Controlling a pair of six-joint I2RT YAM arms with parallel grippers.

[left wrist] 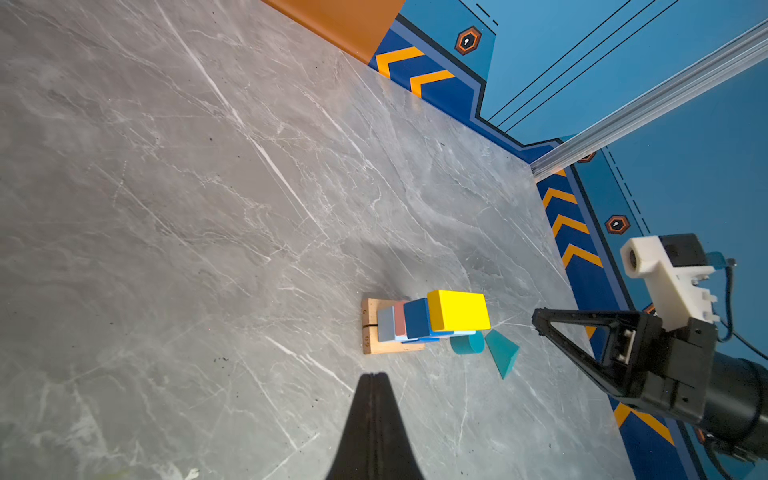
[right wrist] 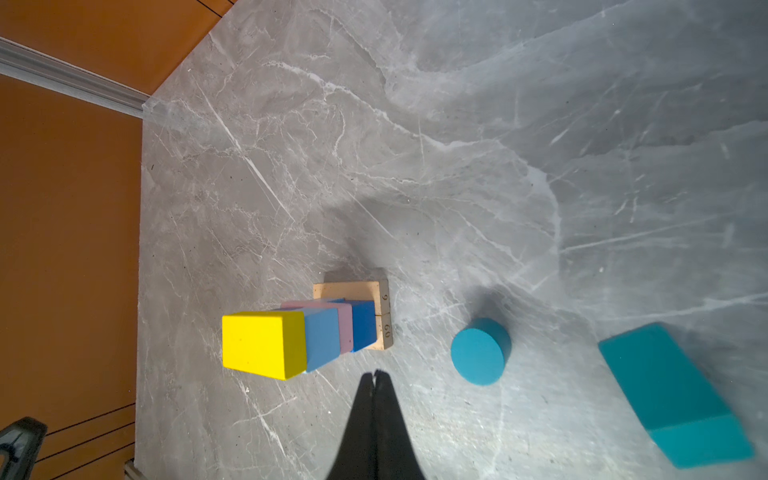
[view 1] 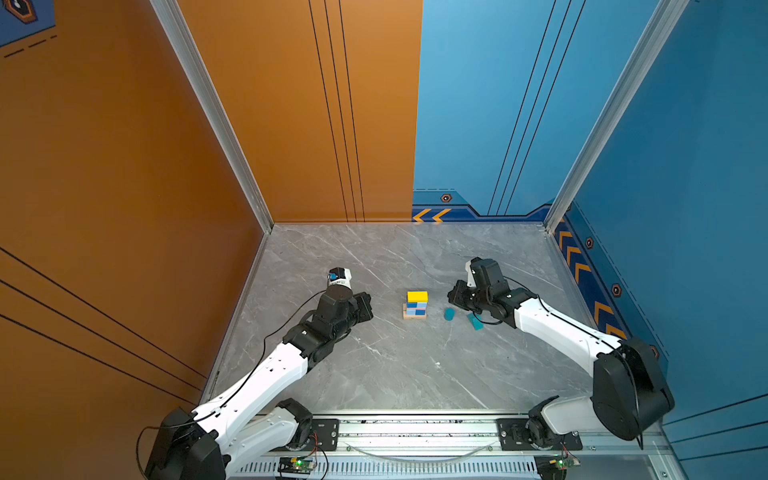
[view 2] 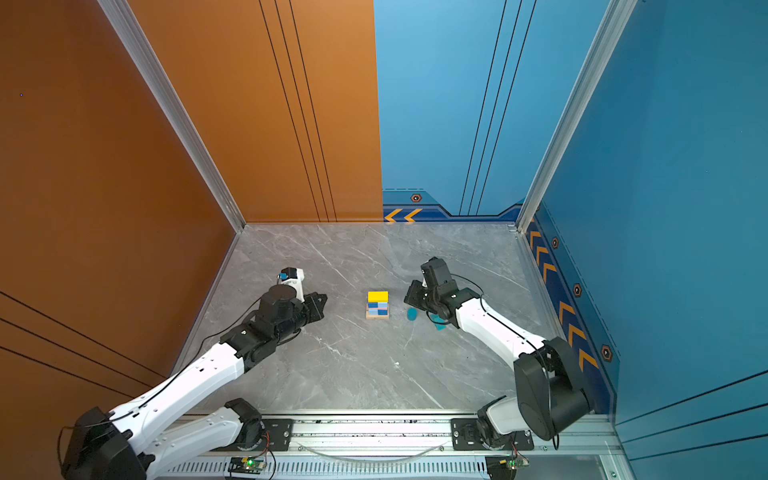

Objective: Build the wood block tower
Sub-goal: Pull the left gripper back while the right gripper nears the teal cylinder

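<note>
My left claw (left wrist: 374, 377) is pressed together and empty, held low on its outstretched arm with its tips aimed at the tower (view 1: 416, 306). My right claw (right wrist: 376, 374) is also closed on nothing and faces the tower from the other side. The stack stands between them on the table (view 1: 374, 365), with the yellow block (view 1: 417, 296) on top. From above, its lower layers are hard to tell apart. The teal cylinder (view 1: 449, 314) and teal wedge (view 2: 439, 326) lie just beside it, the wedge partly covered by my right arm.
</note>
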